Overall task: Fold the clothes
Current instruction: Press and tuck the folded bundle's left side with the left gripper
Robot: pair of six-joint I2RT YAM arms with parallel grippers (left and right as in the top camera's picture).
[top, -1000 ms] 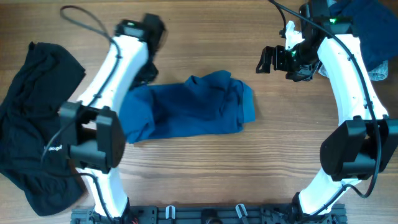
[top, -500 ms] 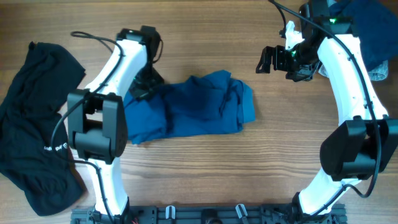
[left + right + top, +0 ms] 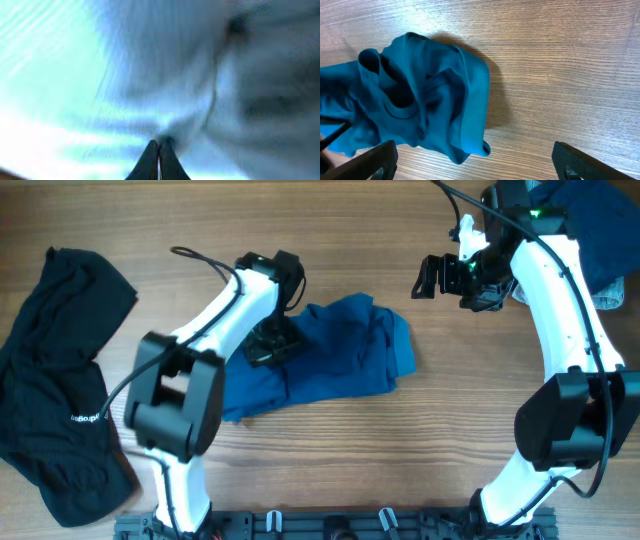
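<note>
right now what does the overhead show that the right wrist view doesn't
Only the overhead: the black garment at far left, the navy heap at top right, and the left tool seen whole, down on the shirt.
Only the right wrist: the shirt's folds close up, and the right tool's fingers at the bottom corners.
Both: the crumpled teal shirt lying on the wooden table.
</note>
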